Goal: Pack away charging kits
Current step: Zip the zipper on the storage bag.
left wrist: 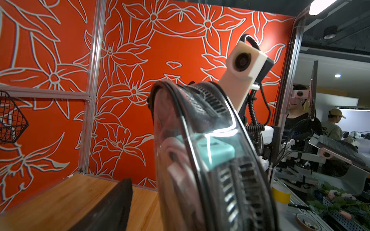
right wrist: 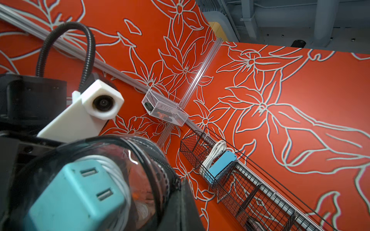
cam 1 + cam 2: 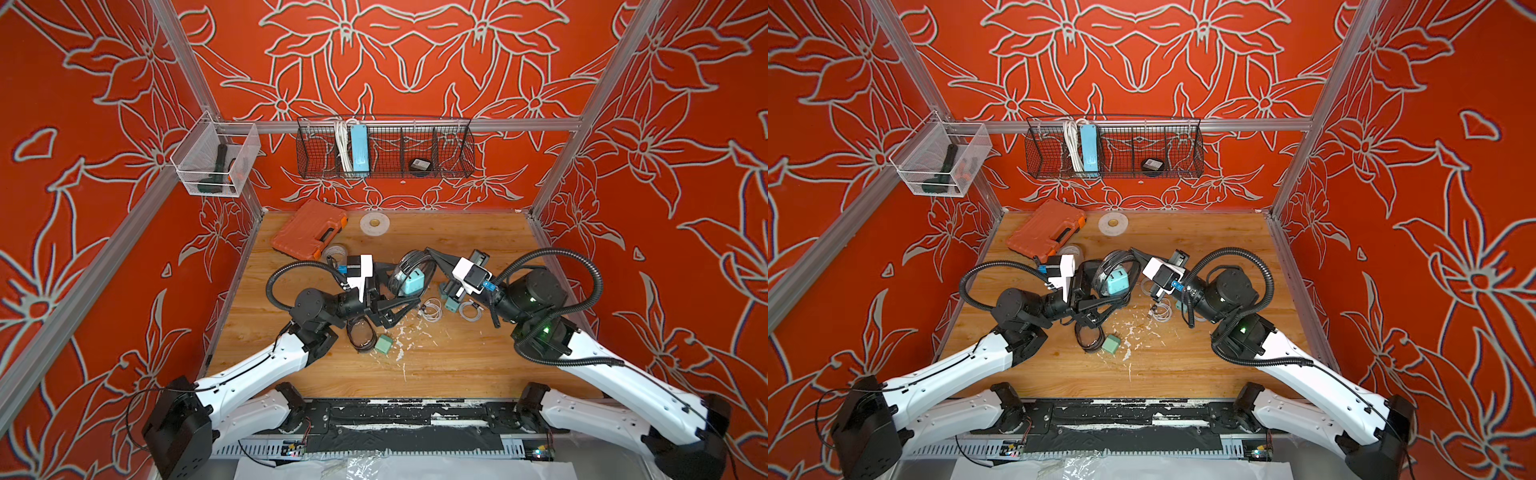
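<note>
A clear-topped, black-rimmed pouch (image 3: pixel 409 270) (image 3: pixel 1115 270) hangs in the air above the table's middle. A teal plug adapter (image 3: pixel 415 284) (image 2: pixel 76 196) lies inside it, over a white cable. My right gripper (image 3: pixel 429 252) (image 2: pixel 183 186) is shut on the pouch's zip rim. My left gripper (image 3: pixel 394 293) stands open at the pouch's other side; one finger (image 1: pixel 112 210) shows clear of the pouch (image 1: pixel 180 140), the other is hidden. On the table lie a second pouch (image 3: pixel 360 332), a greenish adapter (image 3: pixel 383 345) and coiled white cables (image 3: pixel 432 309).
An orange tool case (image 3: pixel 309 228) and white tape rolls (image 3: pixel 375 223) lie at the back of the table. A black wire basket (image 3: pixel 453 149) on the back wall holds a blue power strip (image 3: pixel 359 147). A clear bin (image 3: pixel 216 164) hangs on the left wall.
</note>
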You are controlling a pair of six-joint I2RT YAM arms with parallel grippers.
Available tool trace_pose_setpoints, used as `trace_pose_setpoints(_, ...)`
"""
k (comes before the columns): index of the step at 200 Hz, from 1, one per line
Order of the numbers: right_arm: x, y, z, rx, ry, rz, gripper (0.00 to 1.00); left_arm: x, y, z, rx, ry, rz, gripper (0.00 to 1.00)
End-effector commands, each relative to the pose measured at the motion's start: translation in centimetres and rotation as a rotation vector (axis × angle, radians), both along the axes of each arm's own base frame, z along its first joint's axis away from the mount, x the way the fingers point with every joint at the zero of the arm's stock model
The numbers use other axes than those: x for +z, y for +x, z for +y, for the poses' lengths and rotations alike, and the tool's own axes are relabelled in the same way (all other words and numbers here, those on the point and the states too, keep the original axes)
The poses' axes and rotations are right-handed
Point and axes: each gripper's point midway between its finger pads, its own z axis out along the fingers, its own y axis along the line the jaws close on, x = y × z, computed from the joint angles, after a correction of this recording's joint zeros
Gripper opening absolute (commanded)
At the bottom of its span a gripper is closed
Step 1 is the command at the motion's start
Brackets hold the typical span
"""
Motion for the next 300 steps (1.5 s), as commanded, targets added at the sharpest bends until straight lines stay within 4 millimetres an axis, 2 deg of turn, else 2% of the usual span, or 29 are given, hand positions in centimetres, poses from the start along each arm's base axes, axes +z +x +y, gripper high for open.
trace_pose_setpoints(1, 1.7, 0.3, -0.3, -0.070, 0.154, 0.050, 0.00, 2.6, -0.6, 1.1, 0.045, -0.139, -0.048, 0.77)
trace_pose_setpoints(44, 0.4, -0.2, 2.0, -0.074, 0.169, 0.069, 0.00, 3.6, 0.7, 0.9, 0.095, -0.191, -0.001, 0.61)
trace_pose_setpoints(83, -0.2, 0.2, 1.8, -0.108, 0.174, 0.077, 0.00, 4.0, 1.4, 1.1, 0.116, -0.209, 0.030, 0.52)
trace_pose_setpoints(121, -1.1, 0.2, 1.5, -0.136, 0.131, 0.055, 0.00, 3.8, 1.2, 1.7, 0.124, -0.220, 0.049, 0.36)
trace_pose_setpoints(136, -1.5, 0.1, 1.5, -0.145, 0.095, 0.038, 0.00, 3.8, 0.9, 1.7, 0.115, -0.211, 0.050, 0.27)
trace_pose_setpoints(152, -2.1, 0.0, 1.7, -0.152, 0.027, 0.001, 0.00, 3.7, 0.5, 1.5, 0.099, -0.189, 0.047, 0.10)
trace_pose_setpoints(164, -2.5, 0.0, 1.6, -0.165, -0.029, -0.025, 0.00, 3.5, 0.4, 1.0, 0.087, -0.145, 0.046, 0.00)
trace_pose_setpoints(179, -2.6, 0.0, 1.2, -0.171, -0.086, -0.055, 0.00, 2.8, 0.5, 0.4, 0.089, -0.070, 0.065, 0.00)
trace_pose_setpoints(188, -2.5, 0.3, 0.7, -0.181, -0.110, -0.060, 0.00, 1.5, 0.8, -0.3, 0.089, -0.007, 0.082, 0.00)
trace_pose_setpoints(193, -2.3, 0.5, 0.3, -0.187, -0.122, -0.061, 0.00, 1.9, 0.2, 0.2, 0.091, 0.000, 0.066, 0.00)
trace_pose_setpoints(239, -2.3, 2.0, -1.6, -0.204, -0.242, -0.083, 0.00, -1.8, 0.8, 0.0, 0.152, 0.222, 0.132, 0.00)
trace_pose_setpoints(269, -2.2, 2.4, -1.6, -0.215, -0.310, -0.138, 0.00, -3.9, 0.2, -0.7, 0.105, 0.369, 0.152, 0.00)
trace_pose_setpoints(300, -1.9, 2.9, -0.7, -0.202, -0.381, -0.185, 0.00, -5.1, -0.4, -1.1, 0.064, 0.441, 0.151, 0.00)
